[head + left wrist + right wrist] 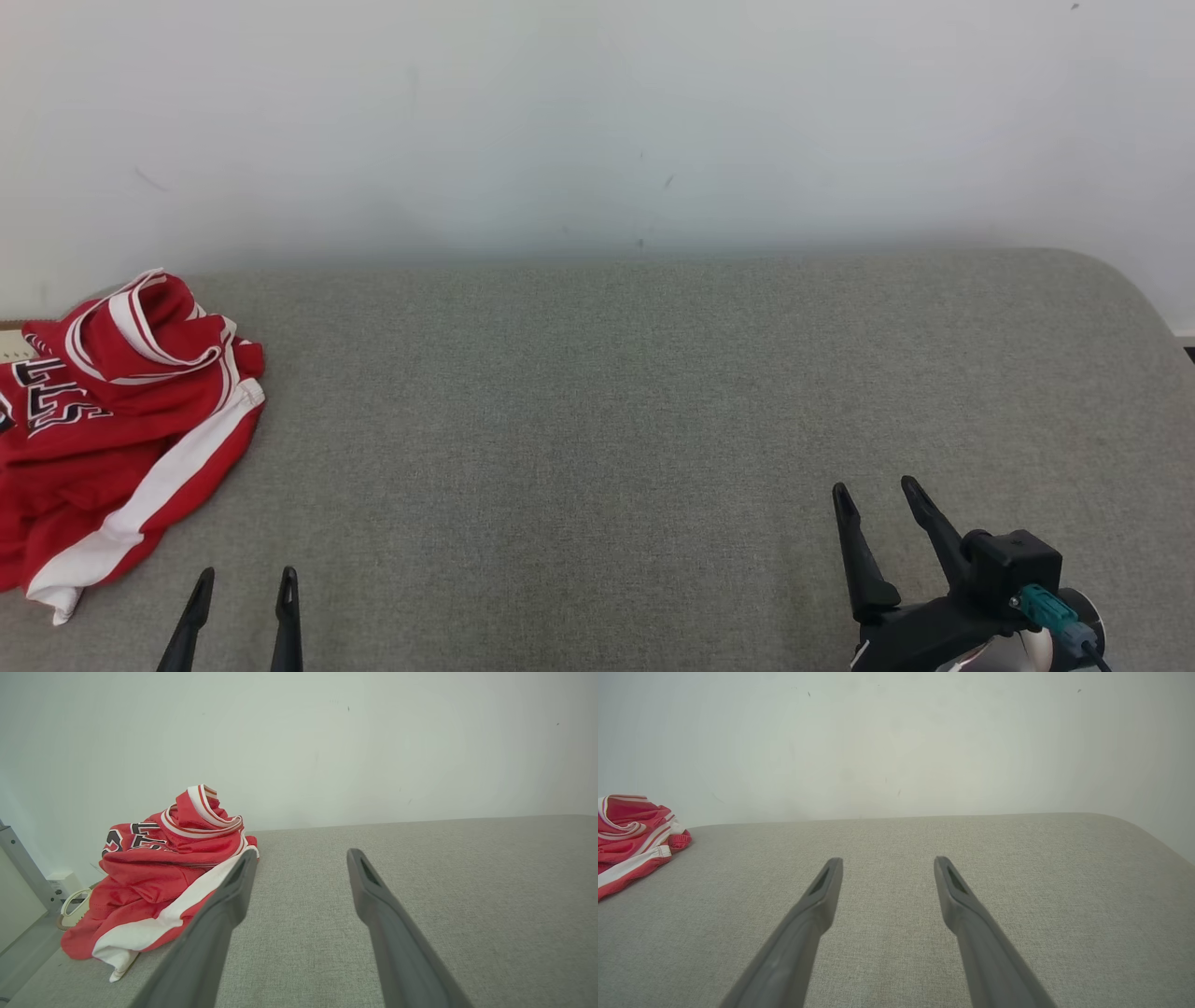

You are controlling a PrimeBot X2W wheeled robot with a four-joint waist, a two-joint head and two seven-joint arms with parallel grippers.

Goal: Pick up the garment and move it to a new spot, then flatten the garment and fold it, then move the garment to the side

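The garment [112,420] is a red jersey with white stripes and black lettering, lying crumpled in a heap at the far left of the grey fabric surface [597,420]. It also lies left of centre in the left wrist view, garment [154,877], and at the left edge of the right wrist view, garment [630,830]. My left gripper [247,583] stands open near the front edge, just right of the heap and not touching it. My right gripper [878,495] is open over bare fabric at the lower right. Both hold nothing.
A pale wall [597,121] rises right behind the surface. The surface's right end curves off at a rounded corner [1111,280]. Left of the heap, a grey metal post [21,868] and a white box [70,905] stand beside the surface's edge.
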